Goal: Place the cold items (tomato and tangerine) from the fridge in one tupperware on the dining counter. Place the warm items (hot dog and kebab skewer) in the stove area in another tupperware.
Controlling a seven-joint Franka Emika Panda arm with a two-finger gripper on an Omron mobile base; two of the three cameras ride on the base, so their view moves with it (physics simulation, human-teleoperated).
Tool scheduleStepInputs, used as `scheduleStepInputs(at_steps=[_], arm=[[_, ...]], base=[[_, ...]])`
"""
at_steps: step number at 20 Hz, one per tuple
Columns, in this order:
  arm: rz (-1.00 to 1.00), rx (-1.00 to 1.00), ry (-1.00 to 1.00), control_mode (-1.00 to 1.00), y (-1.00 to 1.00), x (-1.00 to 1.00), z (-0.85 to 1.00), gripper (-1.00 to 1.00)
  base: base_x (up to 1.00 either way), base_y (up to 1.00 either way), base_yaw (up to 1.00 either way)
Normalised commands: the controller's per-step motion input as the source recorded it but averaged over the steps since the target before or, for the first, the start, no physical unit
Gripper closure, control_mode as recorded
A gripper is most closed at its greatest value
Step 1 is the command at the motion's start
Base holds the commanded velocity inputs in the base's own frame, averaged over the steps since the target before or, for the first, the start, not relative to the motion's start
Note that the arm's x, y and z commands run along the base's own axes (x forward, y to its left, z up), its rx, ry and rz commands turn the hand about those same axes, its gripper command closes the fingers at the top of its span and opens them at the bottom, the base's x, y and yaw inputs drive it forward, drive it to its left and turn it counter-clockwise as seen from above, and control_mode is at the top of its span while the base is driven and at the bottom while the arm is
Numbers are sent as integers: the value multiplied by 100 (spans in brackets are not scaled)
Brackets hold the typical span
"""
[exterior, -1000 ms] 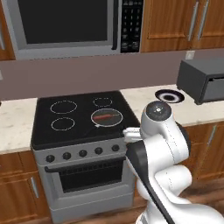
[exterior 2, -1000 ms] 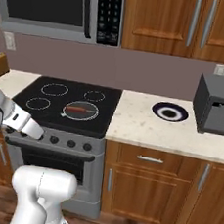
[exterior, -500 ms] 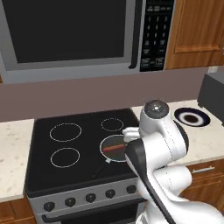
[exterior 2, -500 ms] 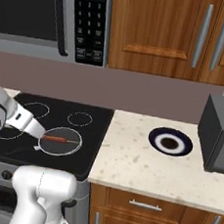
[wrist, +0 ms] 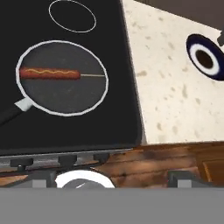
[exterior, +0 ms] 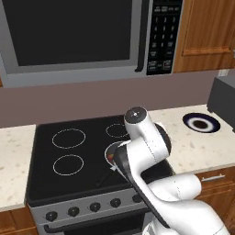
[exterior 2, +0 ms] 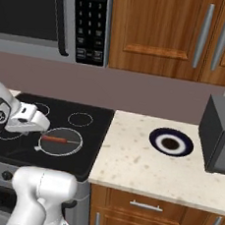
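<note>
A red sausage with a yellow line and a thin stick out of one end (wrist: 49, 73) lies in a round dark pan (wrist: 65, 98) on the stove's front right burner. I cannot tell whether it is the hot dog or the kebab skewer. The pan (exterior 2: 66, 148) and its sausage (exterior 2: 54, 139) also appear in the right base view, just under my white wrist (exterior 2: 29, 120). My gripper (wrist: 113, 178) hangs above the stove's front edge, open, with nothing between its fingertips (wrist: 43, 178). My arm hides most of the pan (exterior: 110, 155) in the left base view.
A blue and white plate (exterior 2: 171, 142) sits on the pale counter (exterior 2: 128, 161) right of the stove. A dark toaster box (exterior 2: 221, 141) stands at the far right. The microwave (exterior: 78, 36) hangs above the stove. Knobs (wrist: 65, 161) line its front.
The whole picture has grown and shifted: the base has driven closer to the stove. My arm has reached forward toward the pan.
</note>
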Motion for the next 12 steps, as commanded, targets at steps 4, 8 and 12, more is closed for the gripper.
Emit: scheduleStepInputs(at_steps=[4,8,12], arm=[[97,-8,13,-100,-4,46,-31,-100],[97,0,41,-100,-1,60,-20,-100],[48,-1,79,-100,3,79,-17,-100]], base=[[0,0,0],[0,0,0],[0,0,0]])
